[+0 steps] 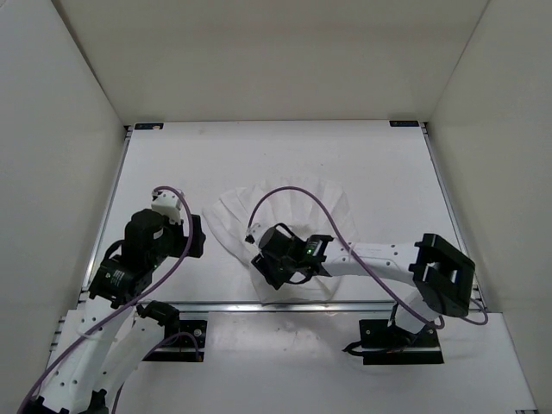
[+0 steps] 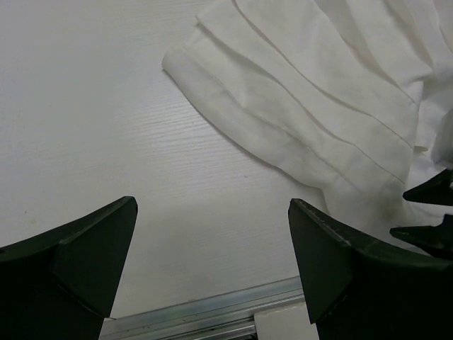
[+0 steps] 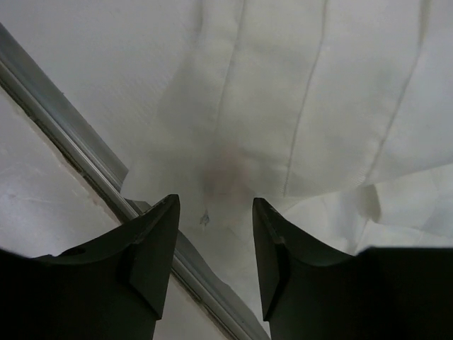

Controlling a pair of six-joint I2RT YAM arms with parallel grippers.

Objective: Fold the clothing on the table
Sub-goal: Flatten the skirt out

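right gripper (image 3: 214,205): the jaws are seen partly apart with nothing clamped between them. they are poised over the near end of the clothing; whether the tips touch the cloth cannot be told.
left gripper (image 2: 212,237): the jaws are spread wide and nothing is held. only bare table is framed between them, close to the near edge and just left of the garment.
clothing (image 1: 297,207): a white pleated fan is spread flat in the middle of the table, closer to the near edge than to the far one. its narrow near end reaches the near edge rail (image 3: 64,117) and appears to lie across it.
table (image 1: 388,172): bare white surface is left on all other sides of the garment.
step in hand: a first grasp is judged to be in preparation, since no fold is seen made across the fan.
next move: the right jaws would need to be lowered and closed on a thin pinch of cloth without being jammed on the rail. the left jaws would need to be brought onto the left corner so that both sides can be carried over together.
shown by the right wrist view only: the cloth draped at the rail and the pleat seams running away from the jaws.
shown by the left wrist view and the top view: the rounded left corner of the garment, lying flat and untouched ahead of the jaws.
shown by the top view only: the full fan outline, both arms at once, and a purple cable (image 1: 289,191) arched over the cloth.
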